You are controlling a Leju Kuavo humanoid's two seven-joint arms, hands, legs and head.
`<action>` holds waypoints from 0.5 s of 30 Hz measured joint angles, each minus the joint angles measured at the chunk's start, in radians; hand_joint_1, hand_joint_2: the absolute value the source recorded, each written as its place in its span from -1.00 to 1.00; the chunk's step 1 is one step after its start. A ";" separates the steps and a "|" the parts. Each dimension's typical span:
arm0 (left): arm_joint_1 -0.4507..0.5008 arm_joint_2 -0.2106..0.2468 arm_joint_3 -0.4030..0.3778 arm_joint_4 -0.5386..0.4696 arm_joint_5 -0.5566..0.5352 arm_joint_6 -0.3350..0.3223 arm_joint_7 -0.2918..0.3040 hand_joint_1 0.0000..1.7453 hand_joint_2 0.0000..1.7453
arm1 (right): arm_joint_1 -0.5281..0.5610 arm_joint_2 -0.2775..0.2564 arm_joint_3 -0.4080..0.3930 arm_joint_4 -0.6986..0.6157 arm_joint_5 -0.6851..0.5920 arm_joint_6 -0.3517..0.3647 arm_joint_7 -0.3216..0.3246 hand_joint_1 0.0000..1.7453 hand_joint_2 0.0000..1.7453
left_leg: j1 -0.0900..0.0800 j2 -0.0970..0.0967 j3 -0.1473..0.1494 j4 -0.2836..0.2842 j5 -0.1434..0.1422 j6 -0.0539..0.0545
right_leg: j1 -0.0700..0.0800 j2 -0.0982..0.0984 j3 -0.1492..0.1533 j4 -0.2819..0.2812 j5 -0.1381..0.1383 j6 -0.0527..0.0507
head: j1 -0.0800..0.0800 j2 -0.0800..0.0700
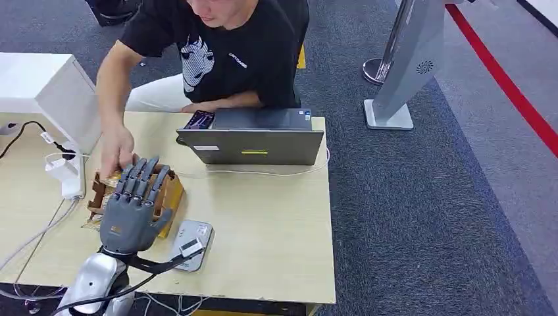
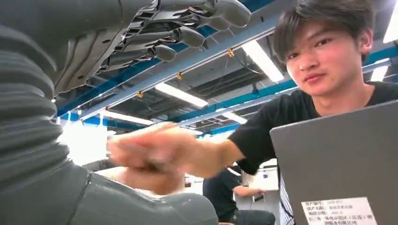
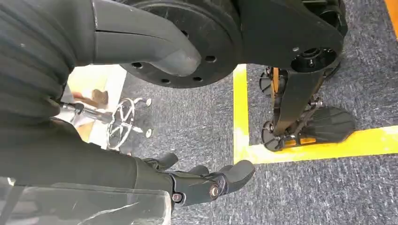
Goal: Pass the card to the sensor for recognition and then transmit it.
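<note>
Your left hand (image 1: 133,205) is flat over the desk (image 1: 270,217), palm down, fingers (image 1: 140,178) spread and stretched forward, holding nothing. Just beside its thumb, toward the near desk edge, sits the grey sensor (image 1: 193,243); a black cable crosses it. Under the fingertips is the brown box (image 1: 168,192) with yellowish contents; you can't tell whether the fingers touch it. No card can be made out in the box from the head view.

Just past the fingertips, a person's hand (image 1: 117,153) rests at the box's far edge; in the left wrist view it is blurred, and whether it holds a card can't be told.

Beyond that, right of your hand, stands an open grey laptop (image 1: 252,145), back towards you, with a phone (image 1: 199,120) beside it. The person sits behind the desk.

Your right hand (image 3: 206,180) hangs over grey carpet (image 3: 300,197), fingers open and nearly straight, nothing in it.
</note>
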 joint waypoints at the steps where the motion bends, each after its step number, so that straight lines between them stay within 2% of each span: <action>1: -0.002 0.000 0.003 0.005 0.000 0.002 -0.001 -1.00 1.00 | 0.000 0.000 0.000 0.000 0.000 0.000 0.000 -1.00 1.00 | 0.000 0.000 0.000 0.000 0.000 0.000 | 0.000 0.000 0.000 0.000 0.000 0.000 | 0.000 0.000; 3: -0.004 0.000 0.008 0.014 0.000 0.003 -0.004 -1.00 1.00 | 0.000 0.000 0.001 0.000 0.000 0.000 0.000 -1.00 1.00 | 0.000 0.000 0.000 0.000 0.000 0.000 | 0.000 0.000 0.000 0.000 0.000 0.000 | 0.000 0.000; 4: -0.005 0.000 0.009 0.018 0.000 0.004 -0.006 -0.46 1.00 | 0.000 0.000 0.001 0.000 0.000 0.000 0.000 -1.00 1.00 | 0.000 0.000 0.000 0.000 0.000 0.000 | 0.000 0.000 0.000 0.000 0.000 0.000 | 0.000 0.000; 5: -0.005 0.000 0.010 0.021 0.000 0.004 -0.007 0.38 1.00 | 0.000 0.000 0.002 0.000 0.000 0.000 0.000 -1.00 1.00 | 0.000 0.000 0.000 0.000 0.000 0.000 | 0.000 0.000 0.000 0.000 0.000 0.000 | 0.000 0.000; 6: -0.006 0.000 0.010 0.024 0.000 0.004 -0.009 0.38 1.00 | 0.000 0.000 0.002 0.000 0.000 0.000 0.000 -1.00 1.00 | 0.000 0.000 0.000 0.000 0.000 0.000 | 0.000 0.000 0.000 0.000 0.000 0.000 | 0.000 0.000; 7: -0.006 -0.001 0.010 0.027 0.001 0.004 -0.011 1.00 1.00 | 0.000 0.000 0.004 0.000 0.000 0.000 0.000 -1.00 1.00 | 0.000 0.000 0.000 0.000 0.000 0.000 | 0.000 0.000 0.000 0.000 0.000 0.000 | 0.000 0.000; 15: -0.006 -0.003 0.012 0.043 0.003 0.004 -0.026 1.00 1.00 | 0.000 0.000 0.015 0.001 -0.006 -0.001 0.000 -1.00 1.00 | 0.000 0.000 0.000 0.000 0.000 0.000 | 0.000 0.000 0.000 0.000 0.000 0.000 | 0.000 0.000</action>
